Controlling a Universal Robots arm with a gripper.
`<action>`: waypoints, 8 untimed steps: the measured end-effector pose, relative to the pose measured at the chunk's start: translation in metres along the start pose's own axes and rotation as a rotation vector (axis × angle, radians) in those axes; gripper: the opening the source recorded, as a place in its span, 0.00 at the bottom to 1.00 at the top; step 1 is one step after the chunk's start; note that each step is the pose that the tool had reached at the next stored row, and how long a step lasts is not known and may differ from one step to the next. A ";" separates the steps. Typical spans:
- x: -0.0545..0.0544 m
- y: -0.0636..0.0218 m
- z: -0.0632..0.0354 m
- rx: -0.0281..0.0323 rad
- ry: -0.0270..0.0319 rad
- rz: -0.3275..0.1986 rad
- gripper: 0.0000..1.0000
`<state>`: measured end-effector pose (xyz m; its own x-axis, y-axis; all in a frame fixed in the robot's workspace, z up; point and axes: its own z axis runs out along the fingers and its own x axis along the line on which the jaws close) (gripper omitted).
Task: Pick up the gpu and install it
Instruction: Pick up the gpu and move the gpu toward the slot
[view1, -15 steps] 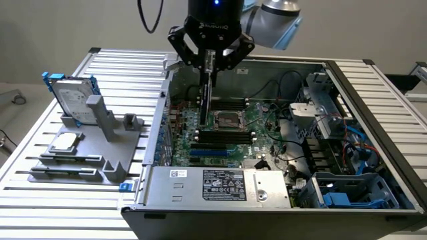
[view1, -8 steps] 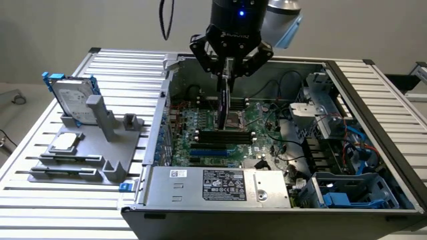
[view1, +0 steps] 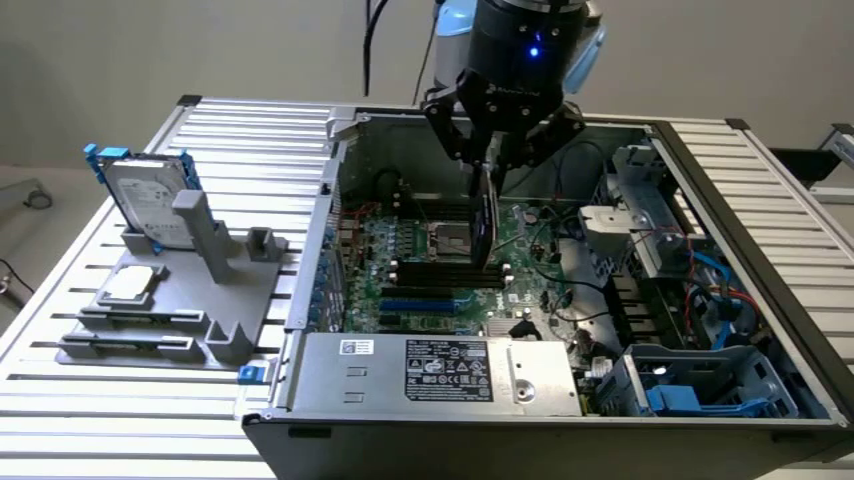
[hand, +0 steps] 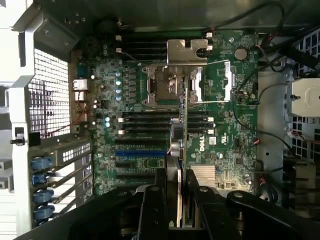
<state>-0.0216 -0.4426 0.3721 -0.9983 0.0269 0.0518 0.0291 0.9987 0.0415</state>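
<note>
Because it must enter edge-first, I think, my black gripper (view1: 489, 168) clamps the slim green-and-black gpu (view1: 489, 230) upright above the green motherboard (view1: 534, 290), blue slots (view1: 414, 300) at seven o'clock.

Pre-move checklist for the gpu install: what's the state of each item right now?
1. Grip: ok. The gripper is shut on the gpu, which is held on edge.
2. Gpu inside the case, over the motherboard: ok.
3. Gpu lined up with the blue slots: not ok. In the wrist view it runs crosswise to them.
4. Gpu seated: not ok. No slot holds it.
5. Cables clear of the gpu: cannot tell.
</note>
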 end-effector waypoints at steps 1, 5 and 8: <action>0.000 0.0000 0.0006 0.0000 0.0014 0.000 0.26; 0.000 0.0000 0.0006 0.0000 0.0015 0.000 0.26; 0.000 0.0000 0.0006 -0.0001 0.0015 0.000 0.26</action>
<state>-0.0215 -0.4426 0.3715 -0.9982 0.0271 0.0533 0.0293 0.9987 0.0415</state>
